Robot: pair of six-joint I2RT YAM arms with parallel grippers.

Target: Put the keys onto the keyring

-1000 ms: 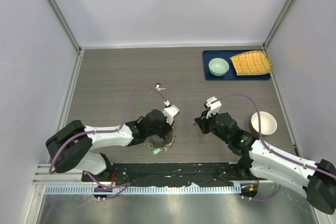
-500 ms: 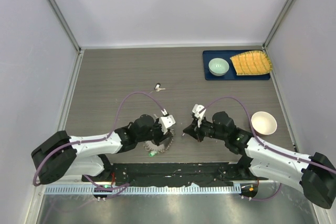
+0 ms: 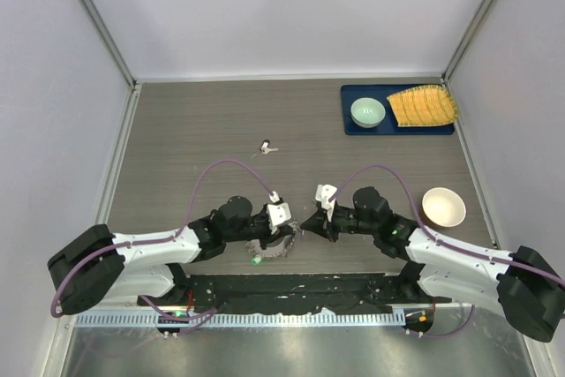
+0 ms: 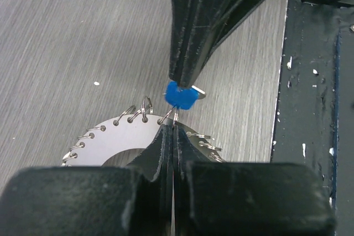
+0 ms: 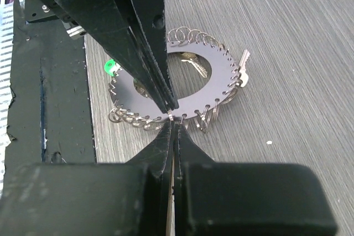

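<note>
Where the two arms meet tip to tip low over the table [image 3: 194, 130], the left gripper [image 4: 172, 129] is clenched, fingers flat together, pinching one small wire loop on the rim of the keyring [image 4: 110, 136]. The keyring is a flat grey disc with a centre hole, its rim strung with small wire loops. It is held up off the table directly under and behind the left fingertips, partly hidden by them.

The right gripper [image 4: 182, 77] comes in from the opposite side, also clenched, grasping the blue key [image 4: 181, 96] by its head. The blue head sits right at the right fingertips, just ahead of the left fingertips, and a short silver bit shows beside it. The held loop reaches up to the blue head; cannot tell whether it is threaded.

Right wrist view: own fingers closed to a thin seam, blue key hidden behind them. The green key [image 5: 109, 68] is at the keyring's outer rim, ahead and left of the right fingertips, beside the left gripper's finger; strung on or only lying against it, cannot tell. A pale-headed key [image 5: 242, 73] lies at the rim loops, ahead and right of the right fingertips.

Top view: a loose key [image 3: 267, 147] lies on the table well ahead of both grippers, apart from the keyring. A white bowl [image 3: 443, 207] stands out to the right of the right gripper
</note>
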